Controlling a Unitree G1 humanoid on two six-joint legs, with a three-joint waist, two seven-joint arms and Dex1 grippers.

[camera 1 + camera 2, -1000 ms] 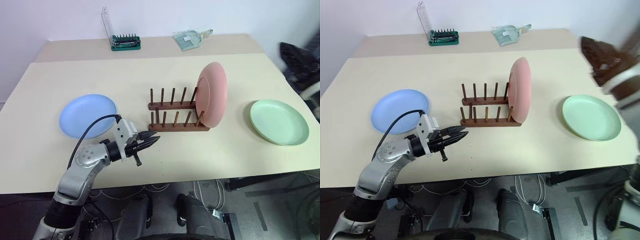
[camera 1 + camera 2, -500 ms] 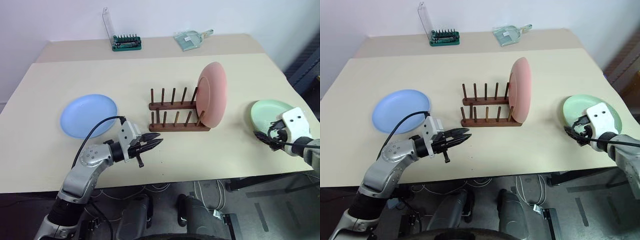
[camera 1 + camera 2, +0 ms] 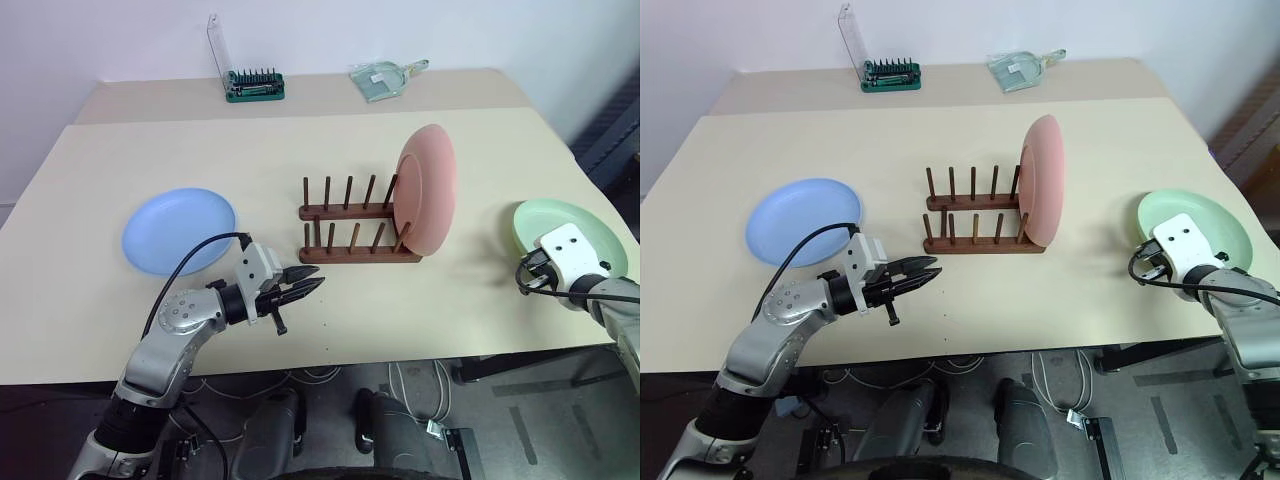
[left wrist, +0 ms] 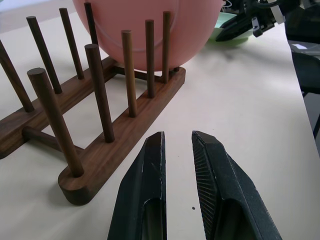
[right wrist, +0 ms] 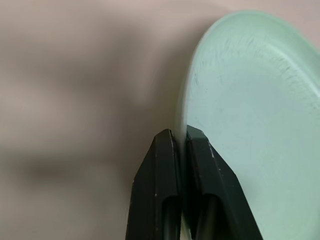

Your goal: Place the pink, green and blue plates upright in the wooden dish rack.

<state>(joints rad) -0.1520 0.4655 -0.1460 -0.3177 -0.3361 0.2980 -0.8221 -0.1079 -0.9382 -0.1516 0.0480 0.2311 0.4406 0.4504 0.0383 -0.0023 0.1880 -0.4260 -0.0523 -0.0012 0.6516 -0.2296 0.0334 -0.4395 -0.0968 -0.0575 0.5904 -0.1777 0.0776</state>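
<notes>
The pink plate [image 3: 427, 190] already stands upright at the right end of the wooden dish rack [image 3: 355, 228], so the step in hand is, by my reading, the pickup of the green plate [image 5: 260, 115]. That plate is tilted, its left rim raised off the table [image 3: 300, 150], well to the right of the rack. The right pincer [image 5: 179, 137] is at the plate's near left rim, its two black fingers pressed together on the edge, pinching it. The next move probably calls for lifting the plate without letting the thin rim slip, tipping it on edge, and carrying it to a free slot between pegs left of the pink plate.

The left pincer [image 3: 305, 288] hovers in front of the rack, near its left end, fingers slightly apart and holding nothing. The blue plate [image 3: 179, 230] lies flat on the table to the left of the rack, not yet taken up.
</notes>
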